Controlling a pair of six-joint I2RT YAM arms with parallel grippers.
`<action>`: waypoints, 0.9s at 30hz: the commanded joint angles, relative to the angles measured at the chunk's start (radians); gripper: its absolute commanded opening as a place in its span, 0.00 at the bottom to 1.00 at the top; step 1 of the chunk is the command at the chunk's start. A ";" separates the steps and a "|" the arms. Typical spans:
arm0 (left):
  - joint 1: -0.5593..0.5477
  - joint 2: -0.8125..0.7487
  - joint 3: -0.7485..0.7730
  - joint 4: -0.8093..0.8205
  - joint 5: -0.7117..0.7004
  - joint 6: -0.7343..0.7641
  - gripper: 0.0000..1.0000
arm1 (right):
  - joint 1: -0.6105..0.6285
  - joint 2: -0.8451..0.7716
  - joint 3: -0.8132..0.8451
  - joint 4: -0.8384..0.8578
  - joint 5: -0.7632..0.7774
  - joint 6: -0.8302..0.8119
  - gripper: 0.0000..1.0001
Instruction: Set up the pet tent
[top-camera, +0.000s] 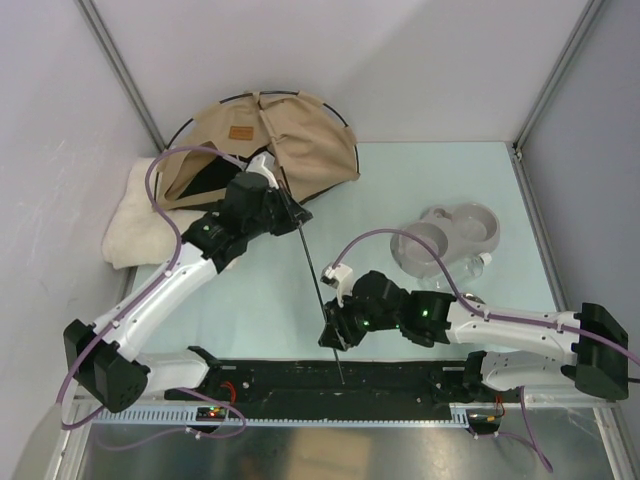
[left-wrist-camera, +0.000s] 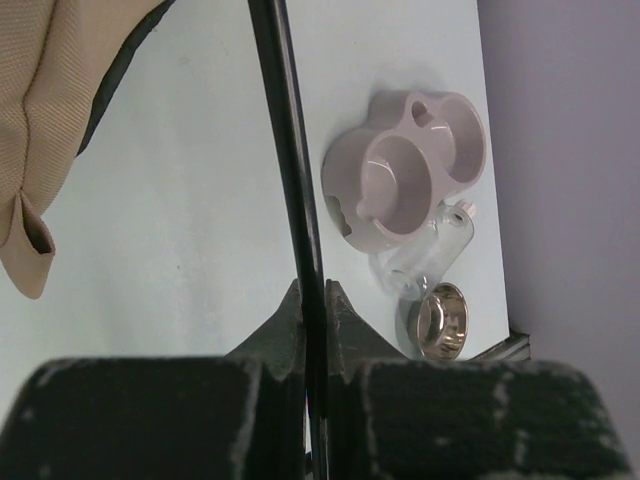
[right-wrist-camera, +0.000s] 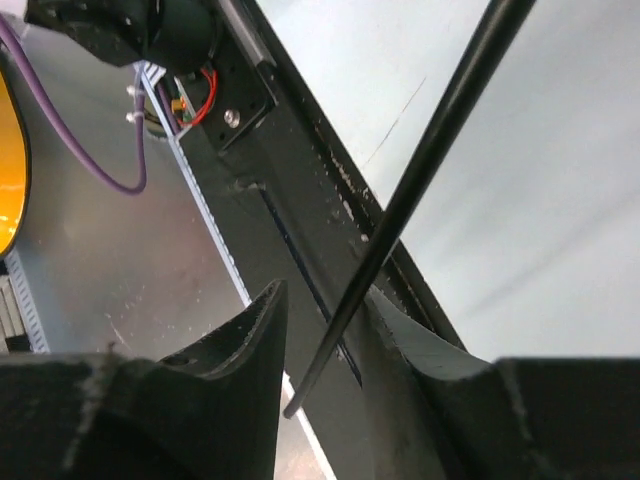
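From above, the left arm stretches from the near edge toward the tabletop's far-left corner, its left gripper (top-camera: 293, 215) just beside the one pet tent (top-camera: 270, 140) slumped there. The right arm lies bent along the near edge, right gripper (top-camera: 333, 333) at the single loose pole (top-camera: 312, 280). One cushion (top-camera: 135, 225) sits at the left edge, one feeder (top-camera: 447, 237) toward the right.

Left wrist: jaws pinched tight on the pole.

Right wrist: jaws partway apart, the pole's tip between them, a gap on one side

One tent (top-camera: 300, 140); one pole (top-camera: 315, 290); one cushion (top-camera: 130, 225); one feeder (top-camera: 455, 235)
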 joint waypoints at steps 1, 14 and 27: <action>0.007 -0.001 0.064 0.044 -0.041 0.006 0.00 | 0.019 -0.017 -0.017 -0.002 -0.053 0.011 0.36; 0.023 -0.005 0.055 0.045 -0.015 0.038 0.36 | 0.015 -0.052 -0.024 -0.003 -0.007 0.041 0.00; 0.139 -0.243 -0.018 0.044 0.117 0.347 0.99 | -0.054 -0.140 -0.016 0.010 -0.048 0.053 0.00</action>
